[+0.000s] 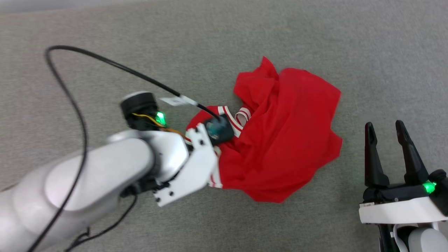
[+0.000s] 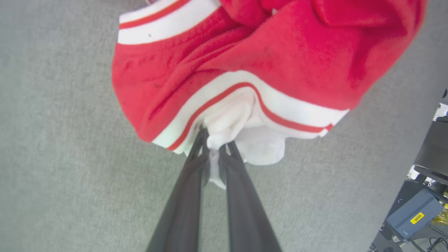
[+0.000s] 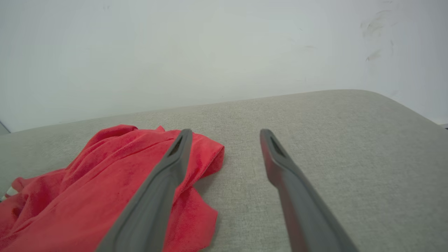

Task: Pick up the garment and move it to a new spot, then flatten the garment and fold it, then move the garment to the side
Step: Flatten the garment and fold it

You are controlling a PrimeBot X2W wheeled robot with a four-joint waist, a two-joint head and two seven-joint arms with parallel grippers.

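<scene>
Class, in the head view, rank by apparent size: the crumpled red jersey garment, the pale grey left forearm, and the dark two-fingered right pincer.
1. Crumpled red jersey garment and pale grey left forearm: alike in spread; the forearm is nearer the camera, so unranked.
2. Dark two-fingered right pincer: clearly smallest.

A pale grey, cloth-covered surface (image 1: 105,42) fills the scene, flat and finely woven, and in the right wrist view its far right corner (image 3: 378,101) curves round against a white wall (image 3: 210,52). On it lies the garment (image 1: 287,140), a crumpled red heap a little right of the middle. Its red-and-white striped trim shows at the left side, and loose red folds (image 3: 87,185) spread out to the right.
</scene>
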